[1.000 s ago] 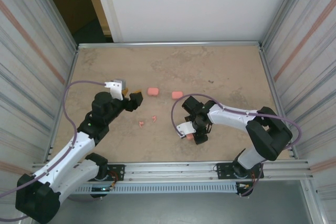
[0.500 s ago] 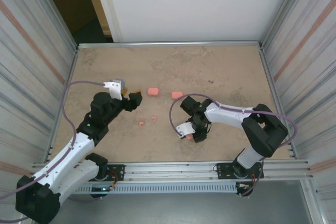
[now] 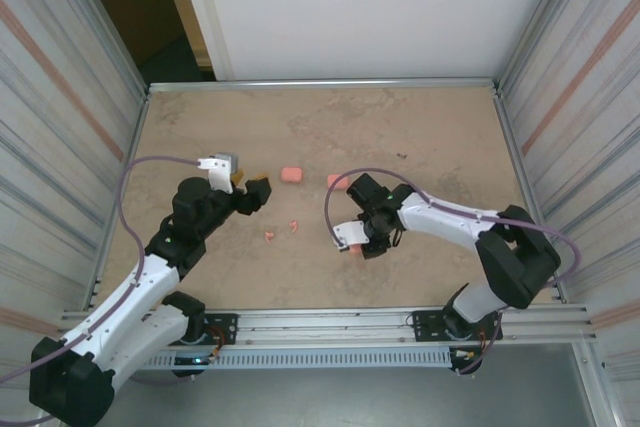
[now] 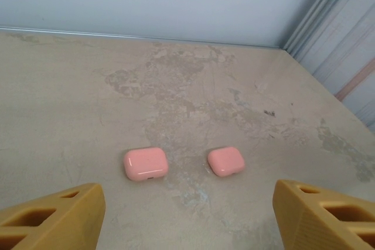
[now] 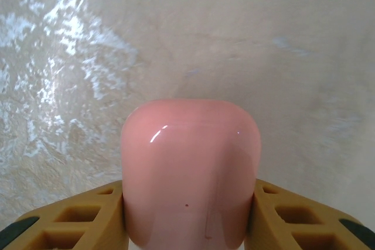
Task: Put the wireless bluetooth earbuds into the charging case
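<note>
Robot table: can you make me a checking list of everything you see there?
Surface: blotchy tan table.
Job's things: tiny pink earbuds loose in two spots near the middle; two closed pink cases lying apart behind them; a third case in the right gripper.
Clutter: nothing seen.
Grippers: left gripper open, holding nothing; right gripper shut on the third case.
Cables: a purple cable loops along each arm.
Surroundings: ribbed metal walls at the sides, white panel behind, dark gap at back left.
</note>
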Action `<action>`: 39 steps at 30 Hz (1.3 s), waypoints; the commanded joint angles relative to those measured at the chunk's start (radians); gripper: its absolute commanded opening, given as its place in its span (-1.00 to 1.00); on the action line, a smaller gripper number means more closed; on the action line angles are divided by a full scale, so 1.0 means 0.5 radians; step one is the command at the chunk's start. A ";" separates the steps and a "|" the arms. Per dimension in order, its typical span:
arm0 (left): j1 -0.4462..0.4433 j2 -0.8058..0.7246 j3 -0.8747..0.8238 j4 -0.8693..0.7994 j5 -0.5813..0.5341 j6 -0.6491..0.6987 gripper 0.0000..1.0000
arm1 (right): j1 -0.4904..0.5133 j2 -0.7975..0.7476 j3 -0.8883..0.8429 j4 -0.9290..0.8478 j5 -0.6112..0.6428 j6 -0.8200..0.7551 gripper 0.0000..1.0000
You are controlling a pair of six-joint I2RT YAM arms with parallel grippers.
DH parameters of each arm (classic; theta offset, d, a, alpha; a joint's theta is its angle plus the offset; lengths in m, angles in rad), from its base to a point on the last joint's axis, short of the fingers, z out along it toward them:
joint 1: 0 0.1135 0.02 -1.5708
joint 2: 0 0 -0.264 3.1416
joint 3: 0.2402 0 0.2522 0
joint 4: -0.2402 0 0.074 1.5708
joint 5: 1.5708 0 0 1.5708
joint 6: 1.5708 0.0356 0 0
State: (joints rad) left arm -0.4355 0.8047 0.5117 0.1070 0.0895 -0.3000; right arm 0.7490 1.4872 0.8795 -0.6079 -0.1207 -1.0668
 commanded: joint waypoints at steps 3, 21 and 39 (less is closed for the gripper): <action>0.015 -0.003 -0.028 0.034 0.294 -0.087 0.49 | -0.078 -0.271 0.036 0.154 -0.186 0.177 -0.10; -0.376 0.349 -0.047 0.382 0.826 -0.453 0.48 | -0.077 -0.603 -0.030 0.622 -0.197 0.415 -0.08; -0.647 0.867 0.202 0.756 0.785 -0.560 0.21 | -0.046 -0.649 -0.068 0.661 -0.236 0.458 -0.07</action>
State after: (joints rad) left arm -0.7467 1.2228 0.5755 0.4286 0.4793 -0.5694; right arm 0.7204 1.1885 0.8627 -0.2951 -0.2180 -0.8669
